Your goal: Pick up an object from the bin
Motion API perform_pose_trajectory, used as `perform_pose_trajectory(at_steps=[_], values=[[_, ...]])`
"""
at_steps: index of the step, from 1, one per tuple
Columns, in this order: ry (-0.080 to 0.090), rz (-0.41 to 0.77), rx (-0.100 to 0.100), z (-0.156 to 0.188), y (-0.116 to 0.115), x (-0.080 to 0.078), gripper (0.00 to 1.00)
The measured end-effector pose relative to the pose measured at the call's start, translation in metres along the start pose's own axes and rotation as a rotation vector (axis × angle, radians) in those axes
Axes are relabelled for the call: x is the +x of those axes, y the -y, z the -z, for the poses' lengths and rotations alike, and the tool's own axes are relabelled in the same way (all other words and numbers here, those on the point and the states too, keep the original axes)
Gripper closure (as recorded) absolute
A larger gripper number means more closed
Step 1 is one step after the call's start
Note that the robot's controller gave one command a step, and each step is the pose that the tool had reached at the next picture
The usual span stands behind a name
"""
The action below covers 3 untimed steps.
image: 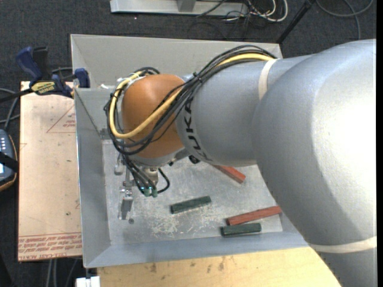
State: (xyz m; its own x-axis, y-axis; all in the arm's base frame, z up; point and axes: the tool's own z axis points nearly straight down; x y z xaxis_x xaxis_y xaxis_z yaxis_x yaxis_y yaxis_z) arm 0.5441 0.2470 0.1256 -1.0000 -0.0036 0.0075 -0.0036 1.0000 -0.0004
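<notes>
Dark green bar (190, 204): flat, slim, rectangular, matte. Nearest loose thing to the pincer (126, 208), lying on the bin floor just to its view-right, apart from it, slightly tilted. Further out the same way, a reddish-brown bar (253, 216) of the same slim flat shape, with a second dark green bar (240, 229) just below it, nearly touching. Up and view-right of the pincer, a red bar (231, 174), partly hidden under the arm (299, 130). Grey metal bin (173, 55): smooth sloped walls, floor scuffed and dusted with pale crumbs around the pincer. Dark floor (36, 17) and cables (263, 2) beyond the rim. Pincer low over bare bin floor close to the view-left wall, below the orange wrist cover (149, 118). How far open: cannot tell.
</notes>
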Motion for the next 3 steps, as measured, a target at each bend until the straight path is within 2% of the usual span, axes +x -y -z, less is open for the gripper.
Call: perform_pose_trajectory(at_steps=[1, 2, 3], values=[[0.007, -0.003, -0.002, 0.004, 0.001, -0.002, 0.0], [-0.002, 0.113, -0.001, -0.05, 0.035, 0.038, 1.0], [-0.002, 0.113, -0.001, -0.05, 0.035, 0.038, 1.0]])
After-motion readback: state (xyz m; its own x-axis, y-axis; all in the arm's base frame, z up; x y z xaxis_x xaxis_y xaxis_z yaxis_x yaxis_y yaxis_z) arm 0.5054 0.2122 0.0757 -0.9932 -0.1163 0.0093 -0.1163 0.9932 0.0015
